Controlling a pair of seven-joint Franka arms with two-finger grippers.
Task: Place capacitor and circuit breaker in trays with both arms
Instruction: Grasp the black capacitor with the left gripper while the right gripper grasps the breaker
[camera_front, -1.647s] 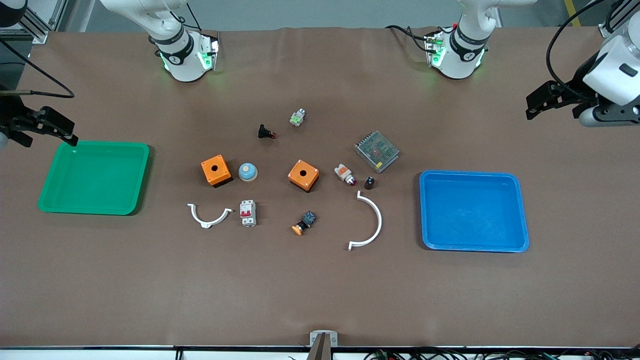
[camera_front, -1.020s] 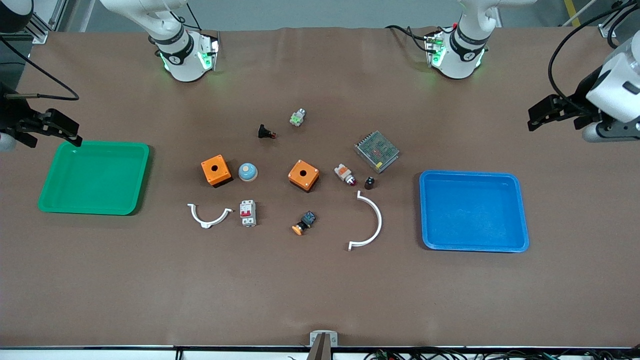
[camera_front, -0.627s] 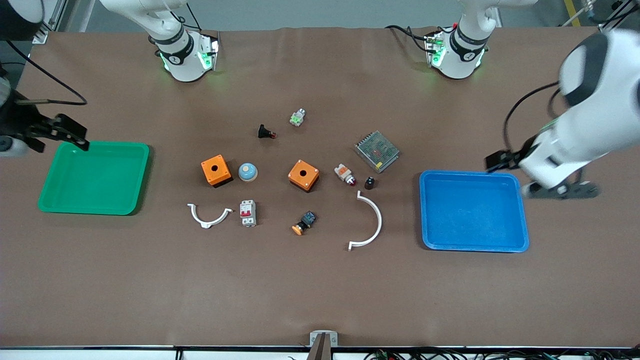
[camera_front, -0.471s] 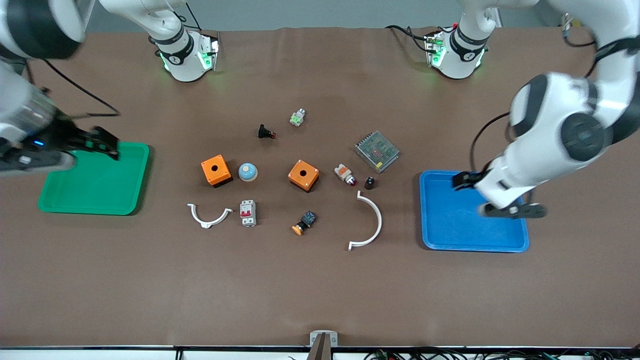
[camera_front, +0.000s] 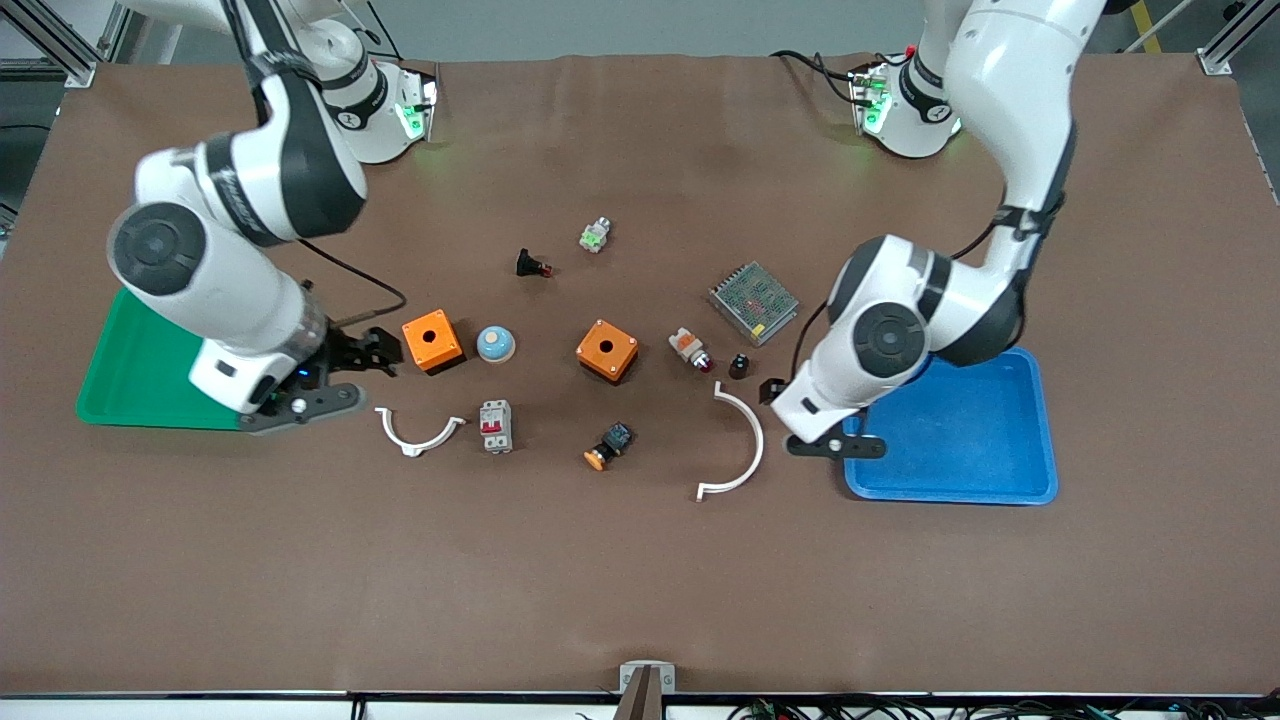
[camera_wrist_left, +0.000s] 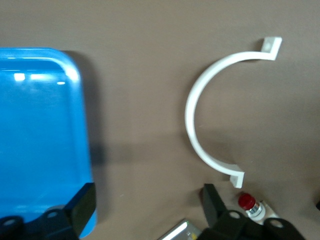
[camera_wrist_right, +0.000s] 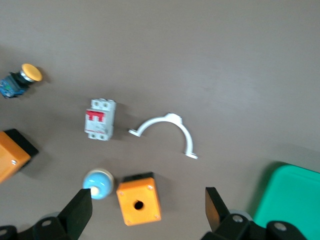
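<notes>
The capacitor (camera_front: 738, 366) stands on the table beside a white-orange part (camera_front: 690, 347). My left gripper (camera_front: 775, 392) is open and hangs just beside it, over the table between a large white arc (camera_front: 738, 445) and the blue tray (camera_front: 950, 495). The capacitor does not show clearly in the left wrist view, where the left gripper (camera_wrist_left: 147, 200) is empty. The circuit breaker (camera_front: 495, 426) lies beside a small white arc (camera_front: 420, 432) and also shows in the right wrist view (camera_wrist_right: 100, 119). My right gripper (camera_front: 380, 352) is open and empty, over an orange box (camera_front: 431, 340).
The green tray (camera_front: 120, 415) lies at the right arm's end. A second orange box (camera_front: 607, 350), a blue dome button (camera_front: 495, 344), an orange-capped button (camera_front: 607, 446), a metal power supply (camera_front: 753, 301), a black red-tipped piece (camera_front: 532, 265) and a green-white part (camera_front: 595, 235) lie around the middle.
Both arms have swung in from the table's ends toward the middle. The left gripper crossed the blue tray, the right gripper crossed the green tray. No object has moved.
</notes>
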